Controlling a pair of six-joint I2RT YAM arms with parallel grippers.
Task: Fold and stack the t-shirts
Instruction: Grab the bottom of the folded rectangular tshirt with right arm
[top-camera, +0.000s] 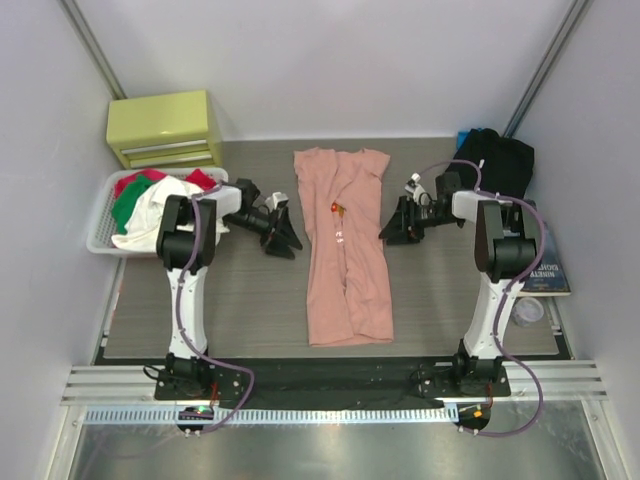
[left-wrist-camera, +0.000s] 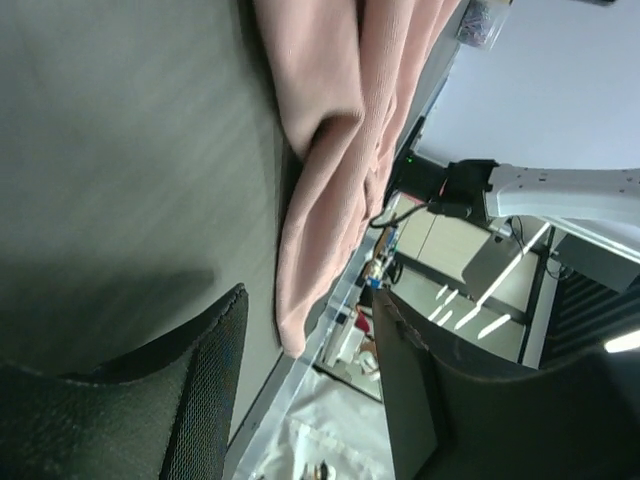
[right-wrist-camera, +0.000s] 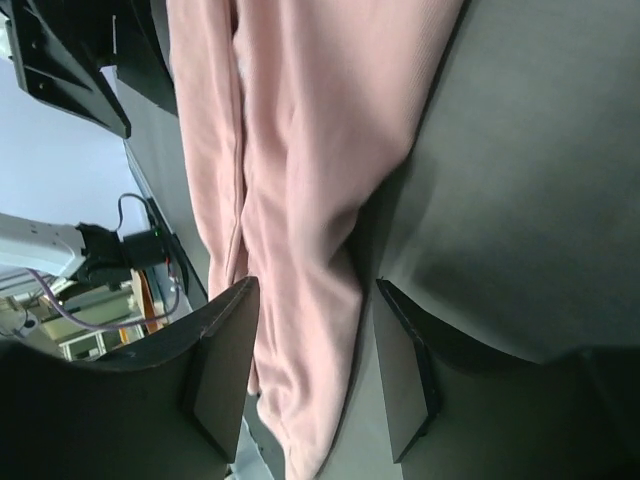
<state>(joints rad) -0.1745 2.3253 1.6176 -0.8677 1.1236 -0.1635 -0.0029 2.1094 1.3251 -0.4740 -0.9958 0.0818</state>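
The salmon-pink t-shirt (top-camera: 345, 250) lies in the middle of the table, folded lengthwise into a long narrow strip with its collar at the far end. A small print shows near its upper middle. My left gripper (top-camera: 285, 235) hovers just left of the strip, open and empty; in the left wrist view (left-wrist-camera: 310, 310) the pink cloth (left-wrist-camera: 320, 150) lies beyond its fingers. My right gripper (top-camera: 392, 228) stands just right of the strip, open, with the pink cloth (right-wrist-camera: 300, 150) seen between and past its fingers (right-wrist-camera: 315, 300), not pinched. A black t-shirt (top-camera: 497, 160) lies bunched at the back right.
A white basket (top-camera: 103, 215) holding red, green and white clothes stands at the left. Behind it is a yellow-green drawer box (top-camera: 165, 128). A book (top-camera: 546, 276) and a clear round lid (top-camera: 527, 310) lie by the right edge.
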